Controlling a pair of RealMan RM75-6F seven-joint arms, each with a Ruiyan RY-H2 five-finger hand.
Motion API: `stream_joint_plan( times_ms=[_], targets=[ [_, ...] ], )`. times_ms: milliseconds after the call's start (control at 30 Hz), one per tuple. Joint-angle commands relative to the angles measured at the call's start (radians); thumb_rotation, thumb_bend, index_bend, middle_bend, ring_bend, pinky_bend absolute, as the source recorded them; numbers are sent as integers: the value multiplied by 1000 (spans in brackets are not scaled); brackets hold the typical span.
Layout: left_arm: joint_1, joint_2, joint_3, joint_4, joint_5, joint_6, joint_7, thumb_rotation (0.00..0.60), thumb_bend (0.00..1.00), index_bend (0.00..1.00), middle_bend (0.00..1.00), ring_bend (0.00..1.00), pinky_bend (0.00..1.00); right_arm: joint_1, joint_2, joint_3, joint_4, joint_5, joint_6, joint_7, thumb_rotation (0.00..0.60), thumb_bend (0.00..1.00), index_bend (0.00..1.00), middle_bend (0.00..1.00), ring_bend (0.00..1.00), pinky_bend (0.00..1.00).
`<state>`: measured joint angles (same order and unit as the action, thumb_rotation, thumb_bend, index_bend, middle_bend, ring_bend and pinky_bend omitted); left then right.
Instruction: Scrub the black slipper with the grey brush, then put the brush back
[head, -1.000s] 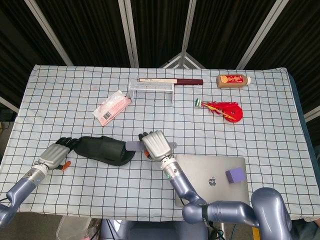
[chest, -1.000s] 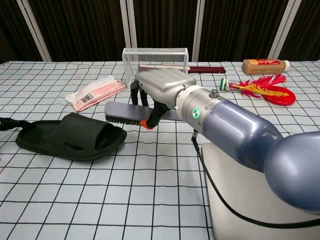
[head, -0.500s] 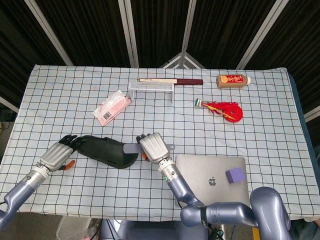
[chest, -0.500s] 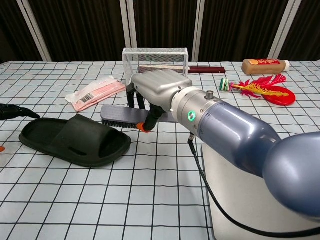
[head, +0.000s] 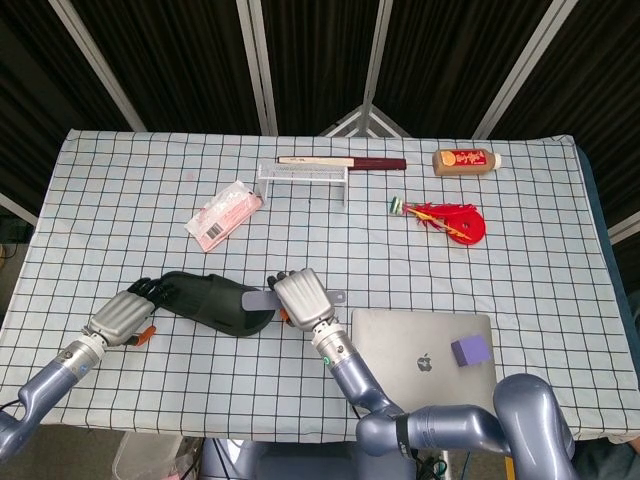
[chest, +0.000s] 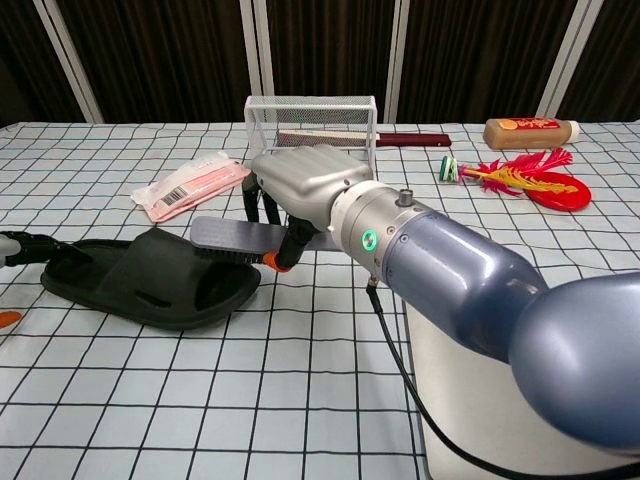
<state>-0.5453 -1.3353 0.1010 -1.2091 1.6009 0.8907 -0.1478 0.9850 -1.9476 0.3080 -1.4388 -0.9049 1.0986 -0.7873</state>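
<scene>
The black slipper (head: 212, 301) (chest: 140, 279) lies on the checked cloth at the front left. My left hand (head: 125, 312) holds its heel end, and only the fingertips (chest: 18, 244) show in the chest view. My right hand (head: 300, 297) (chest: 300, 185) grips the grey brush (head: 259, 299) (chest: 228, 239) by its handle. The brush head rests bristles down on the slipper's toe end.
A silver laptop (head: 430, 358) with a purple block (head: 469, 350) lies right of my right arm. Further back are a pink packet (head: 226, 214), a white wire rack (head: 303, 179), a dark stick (head: 342, 162), a brown bottle (head: 467, 160) and a red feathered toy (head: 446, 217).
My right hand has carried the brush leftward onto the slipper's toe. The left hand has shifted the slipper a little and closed in on its heel.
</scene>
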Motion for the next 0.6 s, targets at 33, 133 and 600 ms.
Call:
stream_joint_plan(
  times_ms=[33, 133, 600],
  targets=[
    [-6, -9, 3, 9, -8, -18, 4, 600, 622, 0, 57, 0, 7, 3, -4, 2, 0, -1, 2, 0, 600, 705, 680, 651, 557, 621],
    [-10, -19, 9, 18, -16, -39, 7, 600, 623, 0, 52, 0, 7, 6, -9, 3, -4, -4, 5, -1, 600, 708, 680, 651, 557, 621],
    [-23, -26, 14, 5, -5, -28, 5, 600, 623, 0, 53, 0, 7, 50, -86, 27, 9, -2, 24, -34, 600, 711, 685, 653, 560, 621]
  ],
)
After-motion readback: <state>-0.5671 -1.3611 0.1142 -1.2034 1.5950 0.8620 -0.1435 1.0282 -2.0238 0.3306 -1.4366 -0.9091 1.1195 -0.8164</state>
